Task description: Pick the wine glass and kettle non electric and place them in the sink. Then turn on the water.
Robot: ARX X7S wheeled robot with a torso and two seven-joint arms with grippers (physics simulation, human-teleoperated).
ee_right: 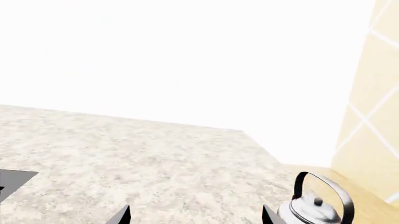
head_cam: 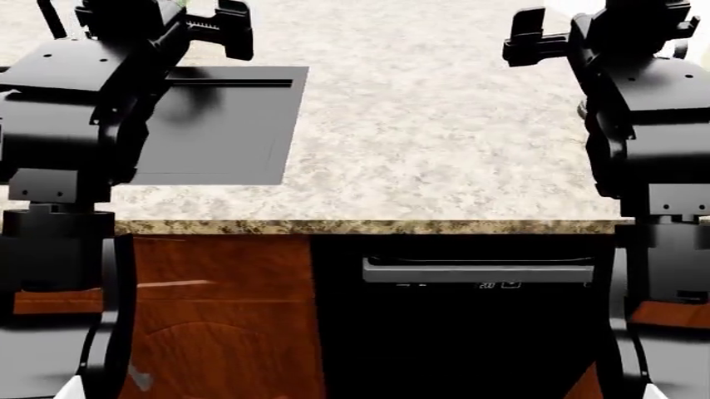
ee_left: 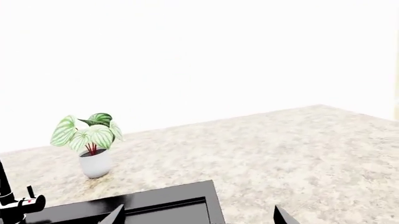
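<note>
speckled granite countertop (head_cam: 444, 141) filled the head view, the black sink (head_cam: 222, 125) under the raised left gripper (head_cam: 211, 29); the right gripper (head_cam: 544, 37) hung apart. the left wrist view showed parted fingertips (ee_left: 283, 217), empty, near a potted plant (ee_left: 90, 144). the right wrist view showed parted, empty fingertips (ee_right: 121, 217) beside the kettle (ee_right: 315, 207).

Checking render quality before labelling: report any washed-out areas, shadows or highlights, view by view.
Left wrist view: backdrop behind the plant blown to white. Right wrist view: same white-out; bright highlights on the kettle. Head view: evenly lit, sharp; soft arm shadow on the sink.
</note>
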